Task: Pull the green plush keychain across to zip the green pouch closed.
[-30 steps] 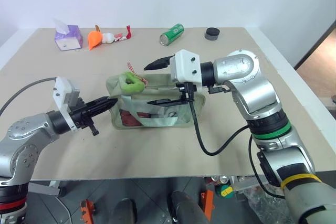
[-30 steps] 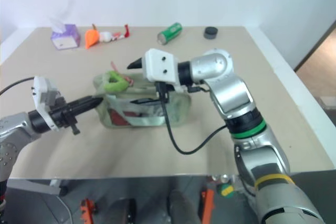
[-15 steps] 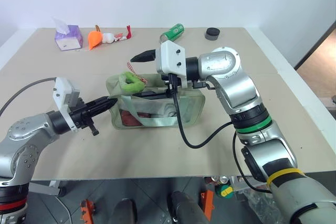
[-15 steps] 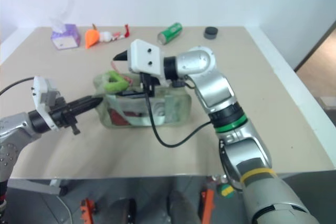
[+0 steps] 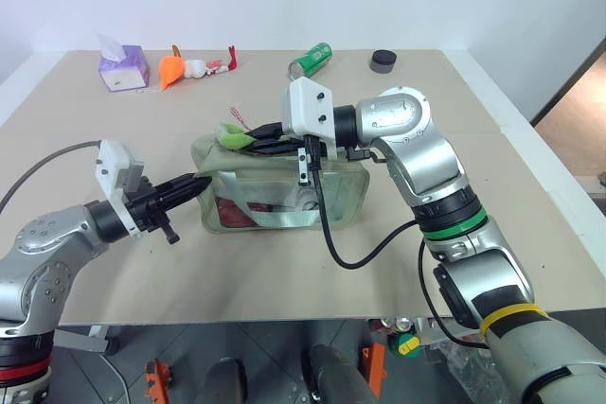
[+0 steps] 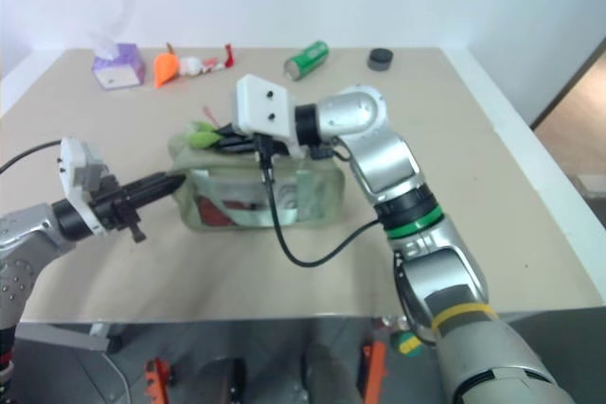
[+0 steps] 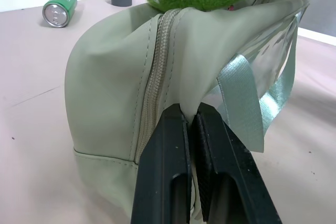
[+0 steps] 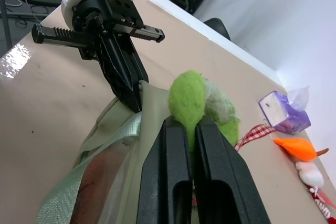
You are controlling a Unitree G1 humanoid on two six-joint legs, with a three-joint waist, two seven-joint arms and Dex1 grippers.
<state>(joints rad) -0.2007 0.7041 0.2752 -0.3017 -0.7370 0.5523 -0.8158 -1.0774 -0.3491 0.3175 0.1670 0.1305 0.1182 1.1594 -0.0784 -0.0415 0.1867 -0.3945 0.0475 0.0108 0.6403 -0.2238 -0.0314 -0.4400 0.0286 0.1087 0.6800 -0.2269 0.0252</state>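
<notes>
Clearly, the right gripper (image 8: 189, 124) is clamped on the green plush keychain (image 8: 199, 100) atop the green pouch (image 5: 284, 191), whose end fabric is pinched by the left gripper (image 7: 191, 116) on the table (image 5: 284, 272).

left fingers (image 7: 173, 145) pinch green pouch (image 7: 115, 77) fabric.

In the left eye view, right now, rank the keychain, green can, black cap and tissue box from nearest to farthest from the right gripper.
1. Keychain: clamped in the right gripper, atop the pouch.
2. Green can: behind it, lying at the table's far edge.
3. Tissue box, far left, and black cap, far right: too close to call.
</notes>
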